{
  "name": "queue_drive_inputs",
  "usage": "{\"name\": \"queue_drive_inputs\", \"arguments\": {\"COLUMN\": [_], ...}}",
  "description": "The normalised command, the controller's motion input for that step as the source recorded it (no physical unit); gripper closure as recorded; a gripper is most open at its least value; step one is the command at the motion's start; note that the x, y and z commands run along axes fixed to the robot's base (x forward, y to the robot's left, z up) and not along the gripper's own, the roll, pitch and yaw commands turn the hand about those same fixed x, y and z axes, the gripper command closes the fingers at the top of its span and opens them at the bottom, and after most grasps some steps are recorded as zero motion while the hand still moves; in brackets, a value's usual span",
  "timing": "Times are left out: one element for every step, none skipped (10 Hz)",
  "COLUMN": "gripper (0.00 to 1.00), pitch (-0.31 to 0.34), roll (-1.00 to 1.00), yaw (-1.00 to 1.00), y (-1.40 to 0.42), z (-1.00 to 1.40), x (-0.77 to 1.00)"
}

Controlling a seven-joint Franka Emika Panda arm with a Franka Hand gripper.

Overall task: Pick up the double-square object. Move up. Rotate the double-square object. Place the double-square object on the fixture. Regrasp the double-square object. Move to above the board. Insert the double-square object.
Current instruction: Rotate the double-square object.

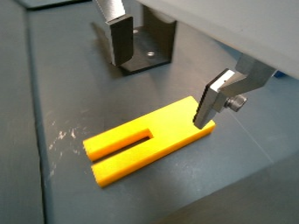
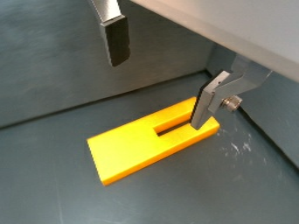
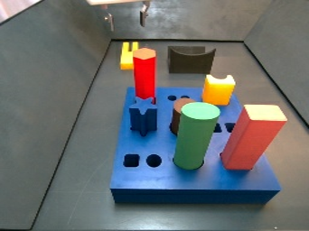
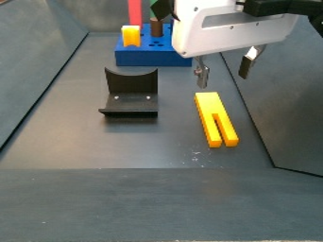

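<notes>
The double-square object [image 4: 217,118] is a long yellow-orange prism with a slot along one half, lying flat on the dark floor; it also shows in both wrist views [image 1: 149,142] [image 2: 149,143] and partly behind a red peg [image 3: 128,57]. My gripper [image 4: 222,68] hangs open well above its middle, nothing between the fingers. In both wrist views one finger [image 1: 214,101] [image 2: 207,106] stands over the object's end, with my gripper's centre [image 1: 163,72] [image 2: 162,73] over its middle. The fixture [image 4: 130,93] [image 1: 149,42] [image 3: 191,59] stands beside the object. The blue board [image 3: 193,176] [image 4: 145,49] carries coloured pegs.
On the board stand a red hexagonal peg [image 3: 144,74], a green cylinder [image 3: 197,135], a red block [image 3: 251,137], a short yellow peg [image 3: 219,88] and a blue star peg [image 3: 144,115]. Sloping grey walls [image 4: 44,85] enclose the floor on both sides.
</notes>
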Motion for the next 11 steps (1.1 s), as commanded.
{"name": "queue_drive_inputs", "arguments": {"gripper": [0.0, 0.0, 0.0, 0.0, 0.0, 0.0, 0.0, 0.0, 0.0, 0.0, 0.0], "pitch": [-0.001, -0.001, -0.001, -0.002, -0.002, -0.002, -0.002, -0.002, -0.002, -0.002, -0.002], "roll": [0.0, 0.0, 0.0, 0.0, 0.0, 0.0, 0.0, 0.0, 0.0, 0.0, 0.0], "yaw": [1.0, 1.0, 1.0, 1.0, 1.0, 1.0, 1.0, 1.0, 1.0, 1.0, 1.0], "y": [0.01, 0.01, 0.01, 0.01, 0.01, 0.01, 0.01, 0.01, 0.01, 0.01, 0.01], "z": [-0.05, -0.05, -0.04, -0.04, -0.04, -0.04, -0.04, -0.04, -0.04, -0.04, -0.04], "x": [0.02, 0.02, 0.03, 0.03, 0.03, 0.03, 0.03, 0.03, 0.03, 0.03, 0.03]}}
